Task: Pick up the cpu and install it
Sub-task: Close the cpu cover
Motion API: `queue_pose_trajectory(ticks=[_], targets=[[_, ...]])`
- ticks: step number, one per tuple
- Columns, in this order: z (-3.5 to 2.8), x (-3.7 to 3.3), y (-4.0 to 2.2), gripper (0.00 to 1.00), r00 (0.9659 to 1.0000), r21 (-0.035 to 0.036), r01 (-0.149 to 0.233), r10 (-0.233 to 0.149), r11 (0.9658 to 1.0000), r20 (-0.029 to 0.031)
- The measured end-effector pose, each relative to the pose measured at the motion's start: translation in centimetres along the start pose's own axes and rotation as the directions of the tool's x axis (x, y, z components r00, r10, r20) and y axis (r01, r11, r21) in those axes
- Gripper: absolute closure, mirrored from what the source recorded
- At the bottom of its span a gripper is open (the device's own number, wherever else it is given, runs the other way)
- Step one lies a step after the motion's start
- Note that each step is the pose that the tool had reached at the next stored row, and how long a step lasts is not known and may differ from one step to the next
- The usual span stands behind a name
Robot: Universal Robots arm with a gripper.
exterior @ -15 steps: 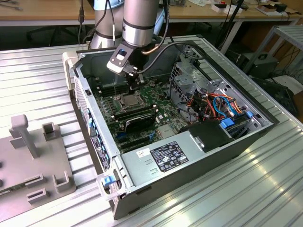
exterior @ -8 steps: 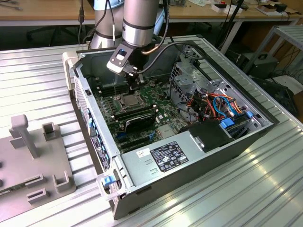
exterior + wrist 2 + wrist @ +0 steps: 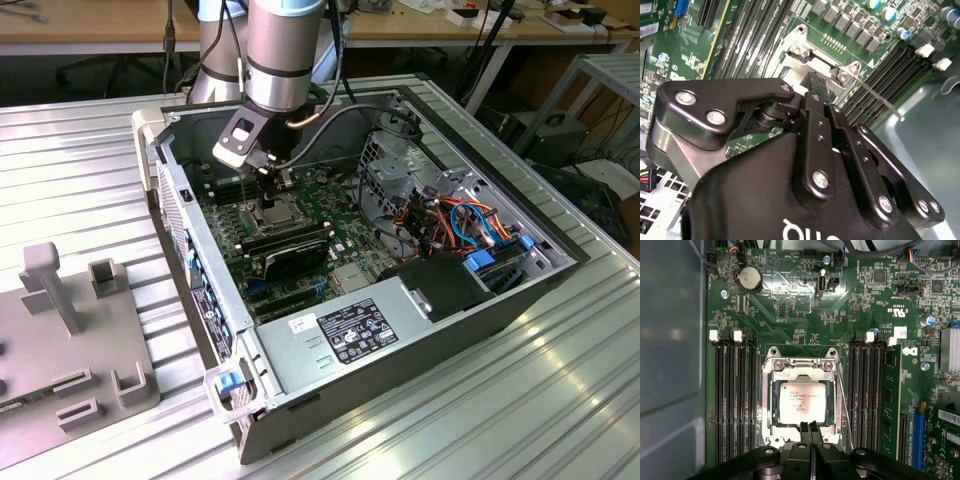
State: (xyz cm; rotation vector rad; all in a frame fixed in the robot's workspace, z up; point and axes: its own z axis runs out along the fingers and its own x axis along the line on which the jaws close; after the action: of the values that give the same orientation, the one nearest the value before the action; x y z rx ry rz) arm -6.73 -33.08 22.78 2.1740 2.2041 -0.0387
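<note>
The cpu point(image 3: 801, 402), a flat silver-grey square, lies level inside the open metal-framed socket point(image 3: 771, 390) on the green motherboard point(image 3: 790, 300). My gripper point(image 3: 809, 426) hangs low over the socket's edge, its two black fingers pressed together with nothing between them and their tips right at the cpu's rim. In the second wrist view the gripper point(image 3: 815, 82) points down at the socket frame point(image 3: 805, 50), and the thin retention lever point(image 3: 880, 97) stands out to one side. From the exterior view, the gripper point(image 3: 270, 192) reaches down into the open computer case point(image 3: 400, 350).
Black RAM slots point(image 3: 735, 400) flank the socket on both sides. The case walls, a power supply point(image 3: 350, 330), drive bays and coloured cables point(image 3: 460, 225) crowd the exterior view's right. A grey fixture point(image 3: 70, 330) sits on the ribbed metal table at the exterior view's left.
</note>
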Motion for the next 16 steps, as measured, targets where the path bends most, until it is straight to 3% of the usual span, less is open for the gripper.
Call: queue_pose_trajectory(ticks=[5, 10, 16], targets=[[0.36, 0.03, -0.51, 0.89, 1.0, 0.0001, 0.0, 0.0, 1.0, 0.0002], [0.89, 0.05, -0.56, 0.89, 1.0, 0.0, 0.0, 0.0, 1.0, 0.0001], [0.95, 0.06, -0.57, 0.89, 1.0, 0.0, 0.0, 0.0, 1.0, 0.0001]])
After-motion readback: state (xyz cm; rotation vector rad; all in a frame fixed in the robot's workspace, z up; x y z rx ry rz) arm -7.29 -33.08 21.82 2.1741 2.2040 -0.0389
